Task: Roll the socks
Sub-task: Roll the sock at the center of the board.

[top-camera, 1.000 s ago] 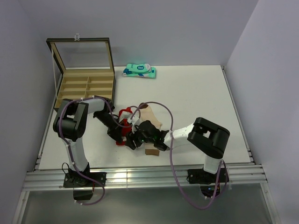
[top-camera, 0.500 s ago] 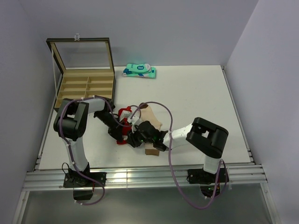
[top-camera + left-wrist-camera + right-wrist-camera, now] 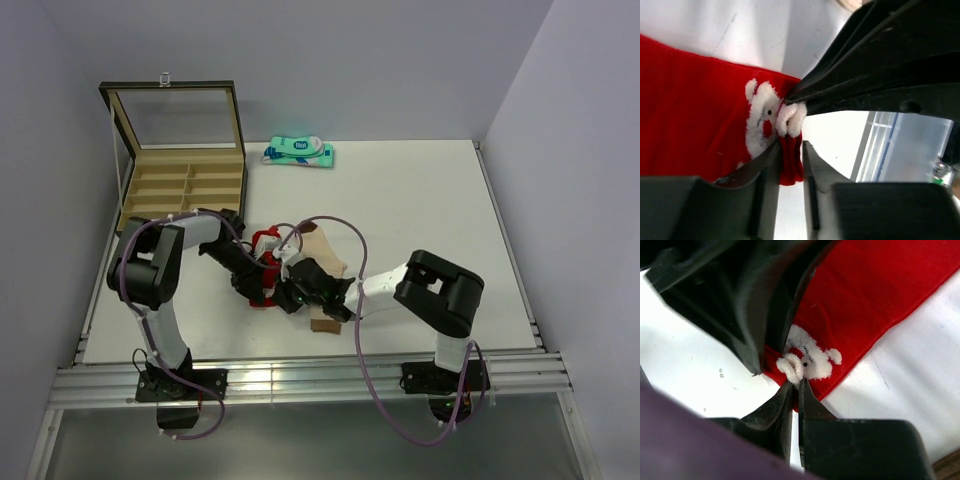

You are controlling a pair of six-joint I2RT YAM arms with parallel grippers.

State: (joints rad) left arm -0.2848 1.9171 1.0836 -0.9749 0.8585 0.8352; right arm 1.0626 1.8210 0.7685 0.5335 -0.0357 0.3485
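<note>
The red sock (image 3: 264,241) lies mid-table between the two wrists, and its white cartoon patch (image 3: 812,359) shows in the right wrist view. My right gripper (image 3: 795,385) is shut on the sock's edge at that patch. My left gripper (image 3: 791,150) stands slightly open from the opposite side, the same red edge (image 3: 789,167) hanging between its fingers. In the top view the two grippers, left (image 3: 266,279) and right (image 3: 287,291), meet tip to tip. The beige sock (image 3: 320,246) lies under the right arm with its brown cuff (image 3: 325,325) poking out near the front.
A teal-and-white packet (image 3: 298,152) lies at the back of the table. A divided wooden box (image 3: 183,184) with its lid raised stands at the back left. The right arm's cable (image 3: 340,228) arcs over the beige sock.
My right gripper has closed onto the red sock's patch edge. My left gripper has loosened its jaws around the same edge. Both arms have barely shifted.
</note>
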